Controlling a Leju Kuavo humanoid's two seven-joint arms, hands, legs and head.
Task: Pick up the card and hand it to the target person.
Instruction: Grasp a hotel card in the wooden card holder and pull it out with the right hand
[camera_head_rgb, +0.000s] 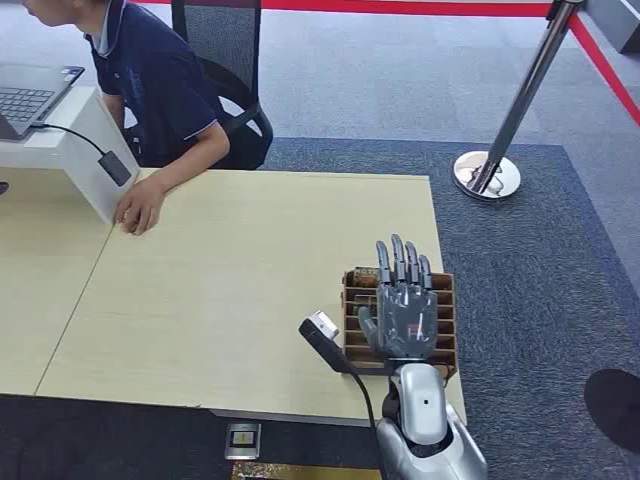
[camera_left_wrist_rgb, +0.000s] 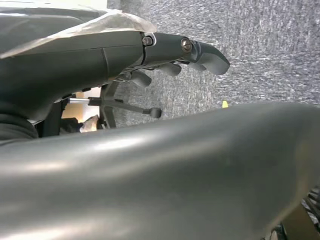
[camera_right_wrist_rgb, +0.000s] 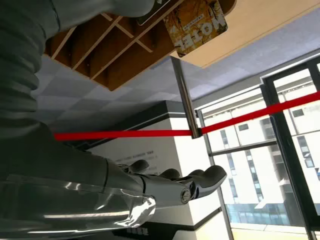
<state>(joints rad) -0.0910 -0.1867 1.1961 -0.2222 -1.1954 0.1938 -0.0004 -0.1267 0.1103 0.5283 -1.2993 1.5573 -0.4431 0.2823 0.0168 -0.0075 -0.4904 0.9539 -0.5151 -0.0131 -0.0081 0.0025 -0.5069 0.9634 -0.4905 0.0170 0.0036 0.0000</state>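
The right hand (camera_head_rgb: 406, 315) hovers flat over the wooden slotted rack (camera_head_rgb: 447, 310), fingers straight and slightly spread, holding nothing. Beneath its fingers, a card (camera_right_wrist_rgb: 196, 22) printed "MOTEL" lies at the rack's far end. Well beyond, to the hand's left, a seated person's hand (camera_head_rgb: 140, 208) rests on the table (camera_head_rgb: 226, 290). The left hand (camera_left_wrist_rgb: 181, 55) hangs over carpet, fingers loosely curled, empty.

The card (camera_right_wrist_rgb: 196, 22) in the wooden rack (camera_right_wrist_rgb: 113, 55) reads "MOTEL".
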